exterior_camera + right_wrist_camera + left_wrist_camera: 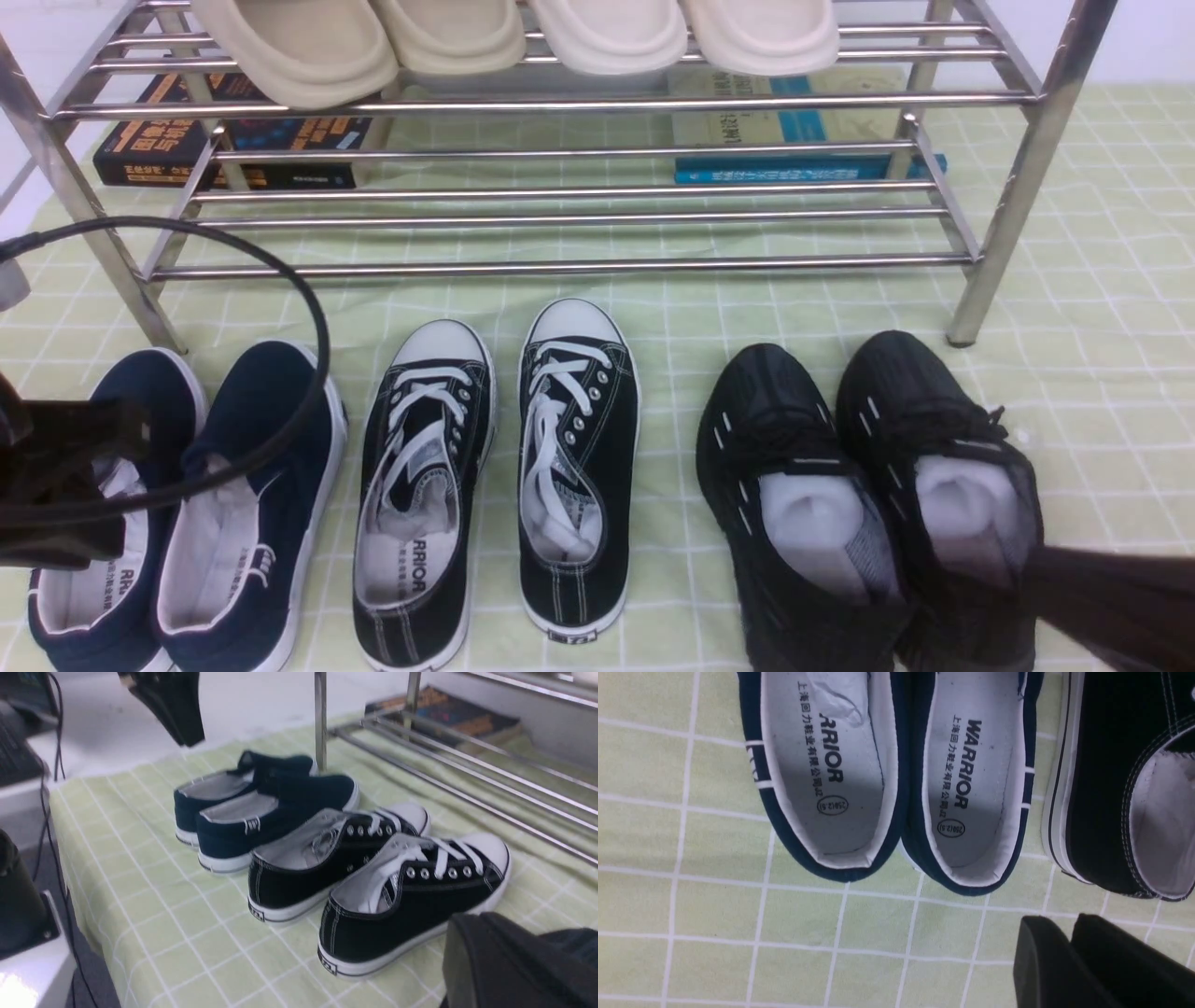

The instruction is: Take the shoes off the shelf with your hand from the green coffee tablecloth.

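Though both sneakers [581, 467] are already on the green cloth [672, 373], I'd not assume the placing is good. Pair sits toward the surface's near edge, btwn the navy slip-ons [280, 439] and the black mesh trainers [775, 411], toes to the rack [560, 269], heels to that edge.

Risks: R hand [476, 919] is well above the trainers, but a low sideways sweep could catch a heel and shove that pair into the sneakers. L hand [1064, 926] hangs over the slip-ons; dropping w/o lift could press on a collar, and its looping cable [317, 373] might snag the rack if pulled fwd. Cloth is wrinkled, so a dragged sole could bunch it.

Hands: R fingers together, nothing gripped. L holds nothing; can't tell if its fingers are touching or slightly apart.

Sneakers: blk canvas, wht laces, wht rubber toe caps + soles, pale stitching, metal eyelets. Both upright, soles down, approx. parallel w/ a narrow gap. Laces loose, trailing inside the openings.
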`<act>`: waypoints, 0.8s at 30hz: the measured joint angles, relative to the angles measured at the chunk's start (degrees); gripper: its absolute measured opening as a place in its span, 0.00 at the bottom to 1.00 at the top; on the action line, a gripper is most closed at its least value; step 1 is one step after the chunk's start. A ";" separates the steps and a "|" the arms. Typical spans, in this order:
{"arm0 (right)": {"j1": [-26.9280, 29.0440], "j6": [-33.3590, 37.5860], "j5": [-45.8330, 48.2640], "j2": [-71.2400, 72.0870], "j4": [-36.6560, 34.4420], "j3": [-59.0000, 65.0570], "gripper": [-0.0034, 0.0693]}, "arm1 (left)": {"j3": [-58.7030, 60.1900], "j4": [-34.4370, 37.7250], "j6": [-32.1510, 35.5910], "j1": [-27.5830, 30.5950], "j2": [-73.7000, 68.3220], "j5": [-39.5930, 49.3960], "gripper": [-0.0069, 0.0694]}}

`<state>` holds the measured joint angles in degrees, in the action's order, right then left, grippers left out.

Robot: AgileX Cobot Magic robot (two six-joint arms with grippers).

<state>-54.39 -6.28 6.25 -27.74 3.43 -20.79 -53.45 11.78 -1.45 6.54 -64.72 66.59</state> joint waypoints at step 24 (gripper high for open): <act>0.00 -0.04 1.22 0.25 0.17 1.58 0.05 | 0.00 -4.13 0.00 0.00 0.00 -1.02 0.27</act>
<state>-54.39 -6.32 7.47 -27.49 3.60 -19.21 -53.45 7.65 -1.45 6.54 -64.72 65.57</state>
